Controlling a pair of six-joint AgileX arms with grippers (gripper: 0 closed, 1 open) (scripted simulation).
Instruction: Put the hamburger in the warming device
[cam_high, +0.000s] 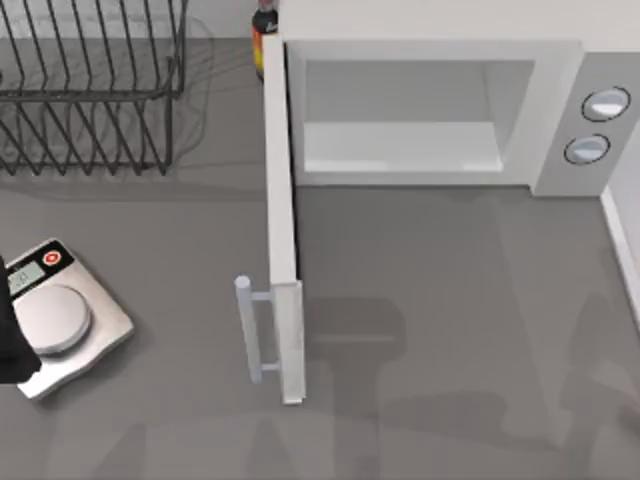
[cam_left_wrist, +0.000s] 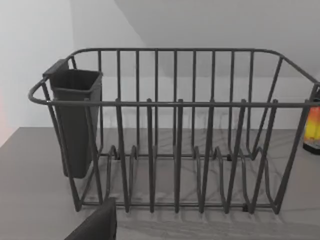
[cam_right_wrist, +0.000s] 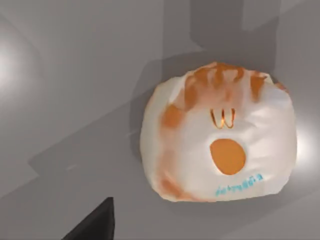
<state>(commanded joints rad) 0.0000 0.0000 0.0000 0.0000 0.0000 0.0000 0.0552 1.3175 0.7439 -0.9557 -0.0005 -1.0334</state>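
Near edge of the grey worktop: nothing but arm shadows.

Left edge, near half: small silver kitchen scale with round weighing pan and red button, sitting flat. A black piece of the left arm overlaps its left side at the frame edge. Left pincer state: cannot tell. A dark corner of the left arm's hardware shows low in its wrist view.

Middle: large white box microwave stands along the far edge, right of centre. Hinged white door is swung fully open, sticking out toward the near edge, pale bar handle on its left face near the free end. Cavity is lit and white inside. Two round grey knobs on the panel at the right end.

Far left corner: dark wire dish rack with upright dividers. Left wrist view looks straight at it; a dark plastic cutlery cup hangs on one end of the rack.

Far edge, between rack and microwave: dark bottle with orange label, mostly hidden behind the door hinge.

Right wrist view: small round white-wrapped hamburger with orange patches, lying on the grey surface, below the camera. Where on the worktop: can't tell. Right pincer state: cannot tell.
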